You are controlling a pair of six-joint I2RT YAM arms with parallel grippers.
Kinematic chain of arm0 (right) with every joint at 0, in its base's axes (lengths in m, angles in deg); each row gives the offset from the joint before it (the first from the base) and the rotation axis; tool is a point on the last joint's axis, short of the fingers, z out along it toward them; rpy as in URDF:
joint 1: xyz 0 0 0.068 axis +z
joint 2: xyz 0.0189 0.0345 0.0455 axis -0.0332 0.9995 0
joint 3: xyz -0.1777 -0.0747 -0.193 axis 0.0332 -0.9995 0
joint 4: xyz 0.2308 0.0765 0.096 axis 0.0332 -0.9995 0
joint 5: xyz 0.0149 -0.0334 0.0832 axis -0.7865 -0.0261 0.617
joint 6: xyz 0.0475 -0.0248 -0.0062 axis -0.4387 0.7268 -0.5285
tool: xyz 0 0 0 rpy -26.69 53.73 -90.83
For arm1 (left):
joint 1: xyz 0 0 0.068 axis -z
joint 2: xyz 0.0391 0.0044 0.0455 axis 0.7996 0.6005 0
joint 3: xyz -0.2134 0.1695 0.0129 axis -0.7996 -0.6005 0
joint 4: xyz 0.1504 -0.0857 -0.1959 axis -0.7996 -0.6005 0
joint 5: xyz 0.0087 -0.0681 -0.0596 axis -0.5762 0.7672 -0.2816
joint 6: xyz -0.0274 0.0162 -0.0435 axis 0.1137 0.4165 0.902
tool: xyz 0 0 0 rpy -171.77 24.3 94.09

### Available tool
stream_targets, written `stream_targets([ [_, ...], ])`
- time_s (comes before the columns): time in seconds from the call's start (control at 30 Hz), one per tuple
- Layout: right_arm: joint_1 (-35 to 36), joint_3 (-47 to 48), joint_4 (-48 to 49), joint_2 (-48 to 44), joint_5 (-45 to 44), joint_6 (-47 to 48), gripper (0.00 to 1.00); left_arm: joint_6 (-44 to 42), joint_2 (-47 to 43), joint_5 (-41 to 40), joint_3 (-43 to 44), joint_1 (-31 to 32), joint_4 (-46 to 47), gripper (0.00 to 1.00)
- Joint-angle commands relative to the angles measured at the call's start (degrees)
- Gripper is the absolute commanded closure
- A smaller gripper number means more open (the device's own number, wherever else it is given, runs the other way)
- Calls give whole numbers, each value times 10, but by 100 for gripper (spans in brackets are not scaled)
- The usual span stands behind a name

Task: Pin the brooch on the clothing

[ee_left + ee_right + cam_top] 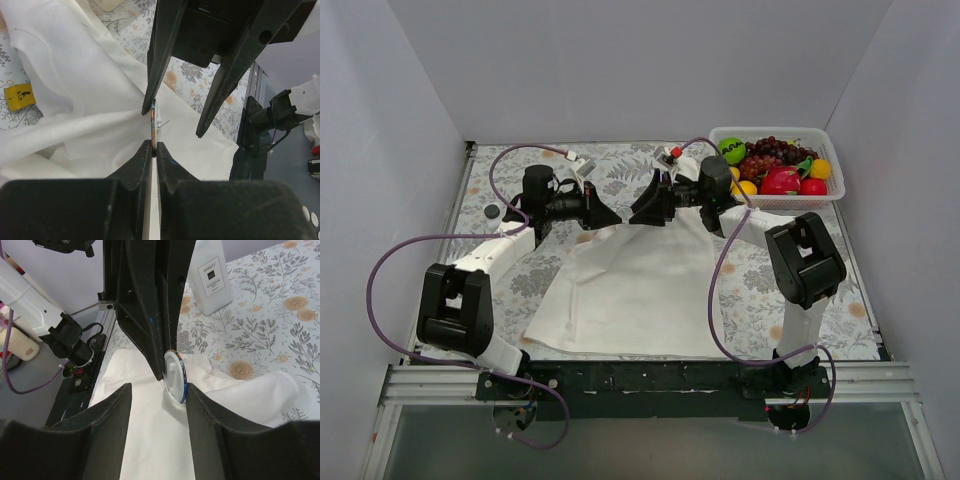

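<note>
The clothing, a white T-shirt [640,290], lies spread on the flowered tablecloth; it also shows in the left wrist view [75,100] and the right wrist view [150,440]. The brooch [175,376] is a small round badge with a white back and a blue rim. It appears edge-on [154,124] with a thin pin sticking out. My left gripper [154,145] is shut on it, just above the shirt's upper edge [616,215]. My right gripper [159,390] is open, its fingers either side of the brooch, tip to tip with the left [635,213]. Cloth bunches up under the brooch.
A small dark grey disc [492,211] lies on the tablecloth at the left. A white basket [832,190] of toy fruit stands at the back right. A white bottle [212,272] stands behind the shirt. A yellow tag [20,96] lies beside the shirt.
</note>
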Motion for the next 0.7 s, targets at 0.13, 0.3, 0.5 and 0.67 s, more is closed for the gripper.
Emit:
stream_targets([
  [0.13,11,32,-15,4,4,21,50,4,-4,4,25,-2,3,100],
  [0.3,14,39,-42,4,-8,39,54,4,-4,3,26,-2,0,100],
  [0.5,15,49,-62,9,-17,47,63,3,-4,1,26,-2,-3,100],
  [0.67,16,54,-70,10,-24,51,66,0,-2,2,29,-2,-6,100],
])
